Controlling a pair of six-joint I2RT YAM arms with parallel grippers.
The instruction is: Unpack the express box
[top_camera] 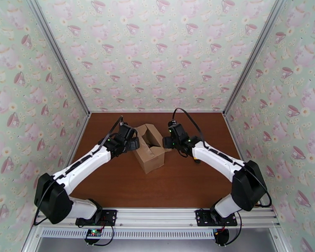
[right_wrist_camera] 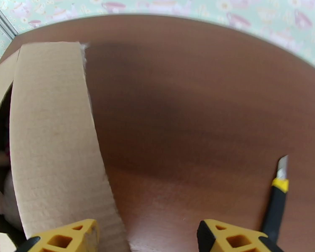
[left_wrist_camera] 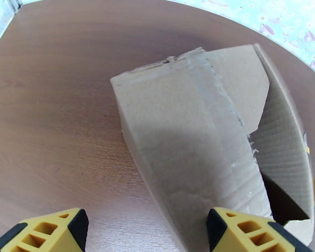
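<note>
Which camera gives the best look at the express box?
Top external: the whole express box stands there, top flaps open. Left wrist shows one side and a flap close up; right wrist, one flap and a sliver of the inside.

The express box (top_camera: 151,154) stands on the table (top_camera: 187,181).

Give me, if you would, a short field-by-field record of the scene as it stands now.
surface: brown wooden table
box: express box stands mid-table, top flaps raised
contents: pale rounded item inside, too hidden to name
left arm: left gripper open, at the box's left side
right arm: right gripper open, at the box's right side, next to a raised flap
tool: utility knife lying on the table, apart from the box
</note>
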